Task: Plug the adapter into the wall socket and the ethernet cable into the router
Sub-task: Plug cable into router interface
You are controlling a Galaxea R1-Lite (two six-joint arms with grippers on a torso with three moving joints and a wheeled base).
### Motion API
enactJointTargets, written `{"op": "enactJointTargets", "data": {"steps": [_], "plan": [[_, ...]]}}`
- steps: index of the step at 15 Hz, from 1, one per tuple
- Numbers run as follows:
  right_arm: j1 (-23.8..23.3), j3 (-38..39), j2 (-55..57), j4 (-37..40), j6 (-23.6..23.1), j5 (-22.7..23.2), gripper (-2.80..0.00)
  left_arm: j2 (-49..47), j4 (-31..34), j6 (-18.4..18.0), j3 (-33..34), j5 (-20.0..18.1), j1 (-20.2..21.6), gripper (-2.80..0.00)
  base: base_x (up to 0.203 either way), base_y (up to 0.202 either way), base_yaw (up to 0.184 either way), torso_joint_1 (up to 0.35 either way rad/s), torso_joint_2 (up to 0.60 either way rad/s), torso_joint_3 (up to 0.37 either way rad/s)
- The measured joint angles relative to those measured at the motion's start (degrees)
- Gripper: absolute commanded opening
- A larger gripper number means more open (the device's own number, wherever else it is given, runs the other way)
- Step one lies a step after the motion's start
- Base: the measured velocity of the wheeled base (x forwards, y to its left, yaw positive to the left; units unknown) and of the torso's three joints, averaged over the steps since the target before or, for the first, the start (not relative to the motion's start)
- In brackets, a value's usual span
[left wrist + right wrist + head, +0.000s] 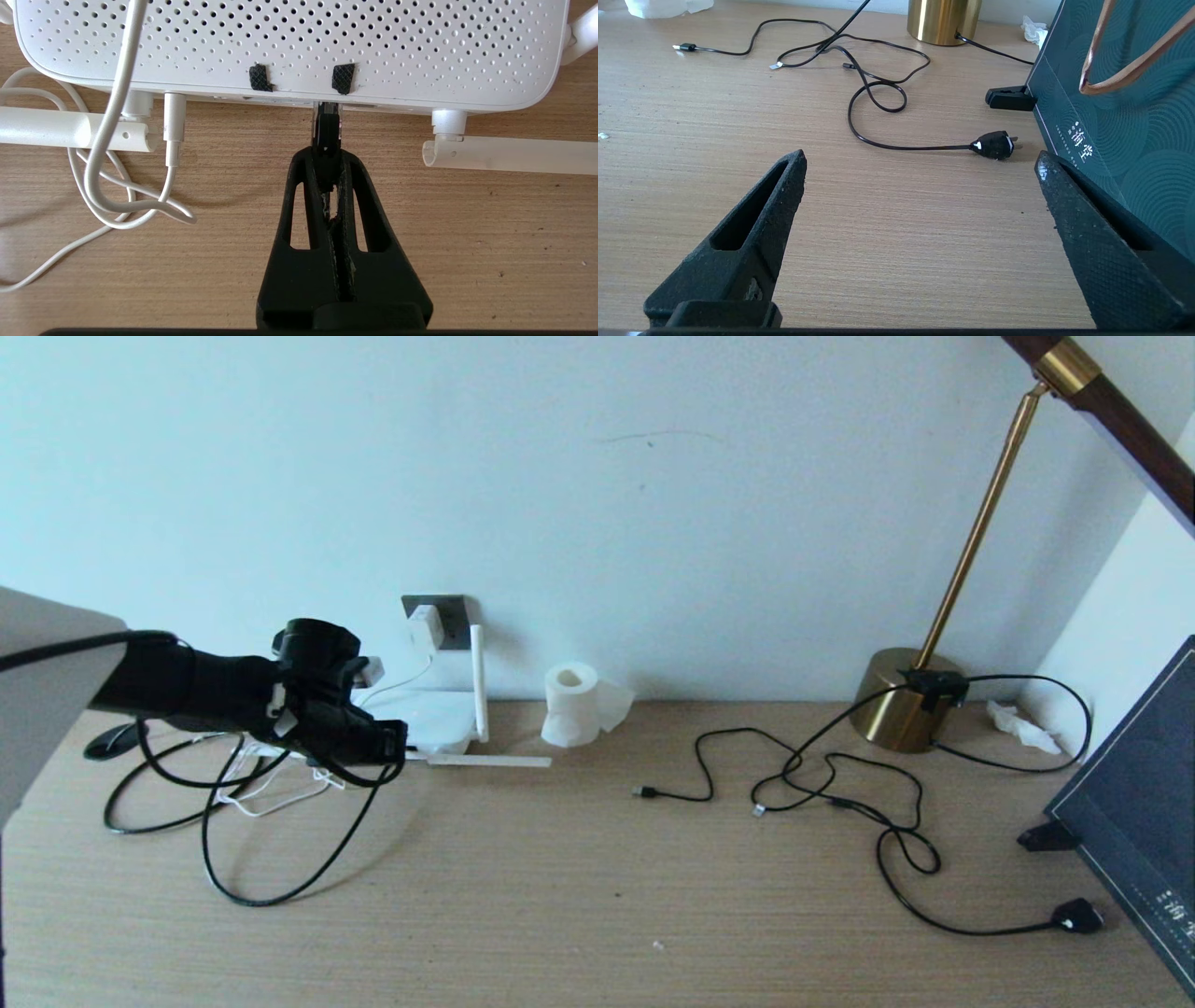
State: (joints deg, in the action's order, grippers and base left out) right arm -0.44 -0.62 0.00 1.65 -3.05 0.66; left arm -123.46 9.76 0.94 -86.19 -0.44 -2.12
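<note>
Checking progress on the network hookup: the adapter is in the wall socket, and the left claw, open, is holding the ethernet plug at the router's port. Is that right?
Not quite. The left claw is shut on the ethernet plug, not open; the left wrist view shows its fingers pinched together around it at the router port. The adapter does sit in the wall socket.

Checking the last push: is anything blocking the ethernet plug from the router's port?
Nothing visible does. The left hand holds the ethernet cable plug already at the router port; the white cords lie off to one side.
</note>
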Motion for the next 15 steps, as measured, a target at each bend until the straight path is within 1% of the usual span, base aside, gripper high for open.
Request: {"op": "enactJointTargets", "data": {"steps": [4, 13, 15], "plan": [[0.0, 0.0, 0.0, 0.0, 0.0, 0.0, 0.0, -0.7, 3.1, 0.0, -3.4, 0.0, -0.2, -2.8, 0.0, 0.0, 0.0, 0.0, 0.0, 0.0], [0.0, 0.0, 0.0, -0.1, 0.0, 0.0, 0.0, -3.3, 2.5, 0.2, -5.1, 0.1, -1.2, -2.8, 0.0, 0.0, 0.0, 0.0, 0.0, 0.0], [0.0, 0.0, 0.0, -0.1, 0.0, 0.0, 0.0, -3.5, 2.6, 0.8, -5.3, 0.1, -1.2, -2.8, 0.0, 0.0, 0.0, 0.0, 0.0, 0.0]]}}
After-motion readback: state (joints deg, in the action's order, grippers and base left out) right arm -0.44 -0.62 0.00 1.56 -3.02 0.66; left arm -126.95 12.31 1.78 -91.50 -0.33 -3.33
